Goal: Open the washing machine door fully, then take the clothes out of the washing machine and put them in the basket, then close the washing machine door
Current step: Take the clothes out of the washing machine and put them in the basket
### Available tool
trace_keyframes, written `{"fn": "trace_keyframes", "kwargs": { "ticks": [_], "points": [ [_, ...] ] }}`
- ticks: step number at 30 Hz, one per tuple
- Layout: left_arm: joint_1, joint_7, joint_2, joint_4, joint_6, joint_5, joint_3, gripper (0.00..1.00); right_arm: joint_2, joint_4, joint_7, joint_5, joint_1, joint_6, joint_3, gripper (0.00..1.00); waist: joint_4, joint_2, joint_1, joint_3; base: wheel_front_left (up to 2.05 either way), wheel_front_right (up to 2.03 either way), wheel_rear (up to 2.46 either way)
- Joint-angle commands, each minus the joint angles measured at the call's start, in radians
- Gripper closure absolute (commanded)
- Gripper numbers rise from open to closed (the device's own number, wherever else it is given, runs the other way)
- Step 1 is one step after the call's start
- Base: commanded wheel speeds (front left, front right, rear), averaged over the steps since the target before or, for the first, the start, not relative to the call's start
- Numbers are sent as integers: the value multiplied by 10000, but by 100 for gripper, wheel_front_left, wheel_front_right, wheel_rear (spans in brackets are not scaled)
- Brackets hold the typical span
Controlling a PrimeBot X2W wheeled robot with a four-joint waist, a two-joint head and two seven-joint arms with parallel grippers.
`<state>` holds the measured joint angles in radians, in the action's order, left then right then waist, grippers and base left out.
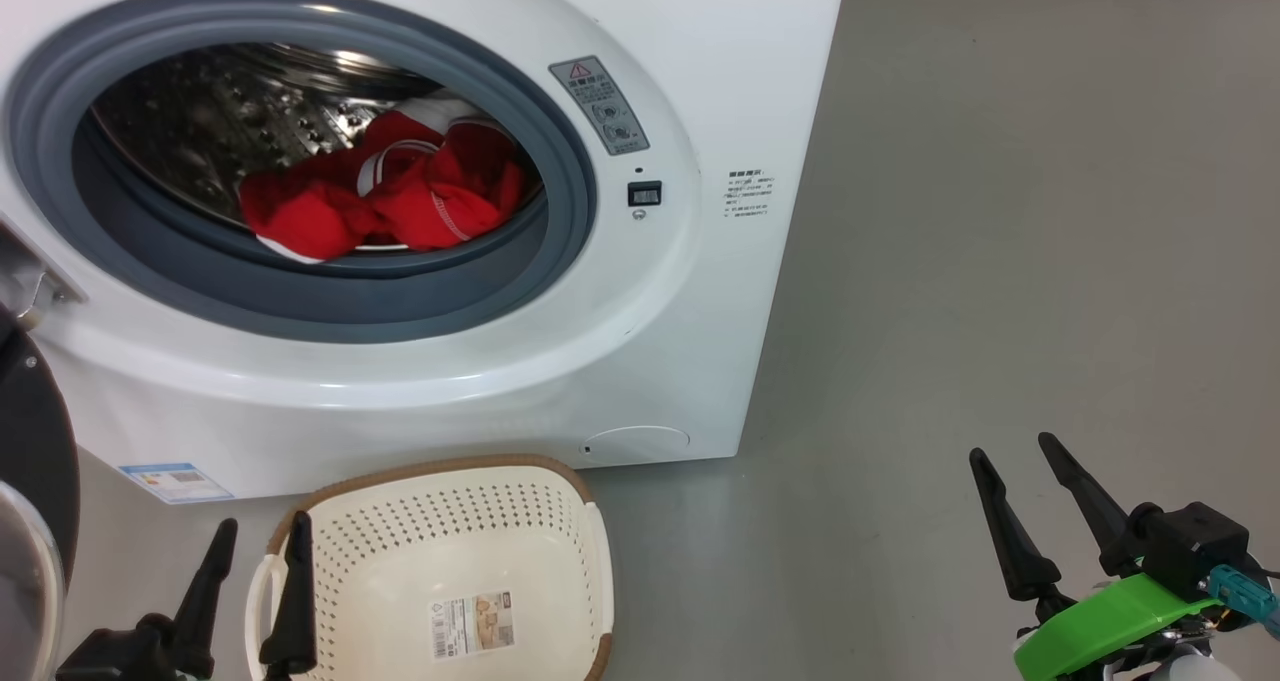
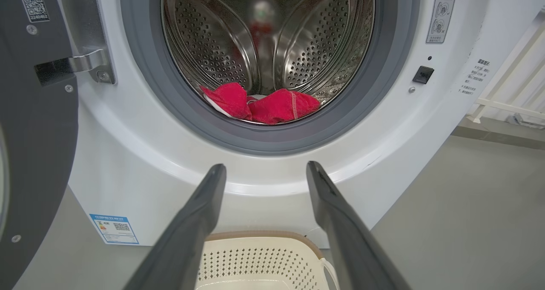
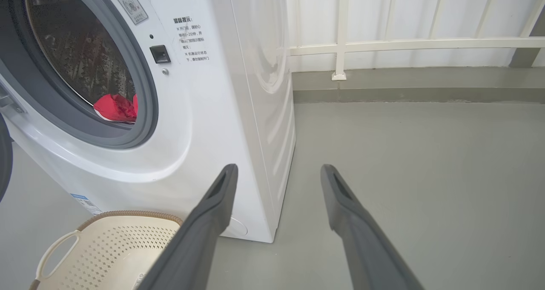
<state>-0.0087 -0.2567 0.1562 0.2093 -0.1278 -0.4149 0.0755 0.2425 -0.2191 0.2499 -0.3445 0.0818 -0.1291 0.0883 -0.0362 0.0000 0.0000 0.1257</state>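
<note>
While the door (image 1: 35, 441) stands swung open at 9 o'clock, the clothes (image 1: 390, 196) lie heaped in the washer (image 1: 650, 341) at 11 o'clock. Basket (image 1: 440, 466): on the floor (image 1: 1000, 211) at 6 o'clock, just before the washer. Left end effector (image 1: 264, 521), 7 o'clock; right end effector (image 1: 1010, 446), 4 o'clock: both spread wide, holding nothing.

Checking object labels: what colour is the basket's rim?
The basket has a brown, woven-looking rim over cream sides; the head view shows it best.
</note>
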Motion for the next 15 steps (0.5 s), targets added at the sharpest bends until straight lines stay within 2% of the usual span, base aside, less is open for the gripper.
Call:
{"fn": "trace_keyframes", "kwargs": {
  "ticks": [1, 9, 15],
  "points": [
    [-359, -51, 158, -153, -29, 90, -328, 0, 111, 223, 118, 105, 141, -16, 239, 0, 4, 0, 0, 22, 0, 0, 0],
    [-584, -51, 90, 240, -29, 227, -218, 0, 66, 197, 118, 107, 238, -16, 330, 0, -45, 0, 0, 173, 0, 0, 0],
    [-1716, -51, -26, 1099, -29, 684, -96, 0, 13, 235, 118, 124, 444, -16, 348, 0, -42, 0, 0, 621, 0, 0, 0]
  ]
}}
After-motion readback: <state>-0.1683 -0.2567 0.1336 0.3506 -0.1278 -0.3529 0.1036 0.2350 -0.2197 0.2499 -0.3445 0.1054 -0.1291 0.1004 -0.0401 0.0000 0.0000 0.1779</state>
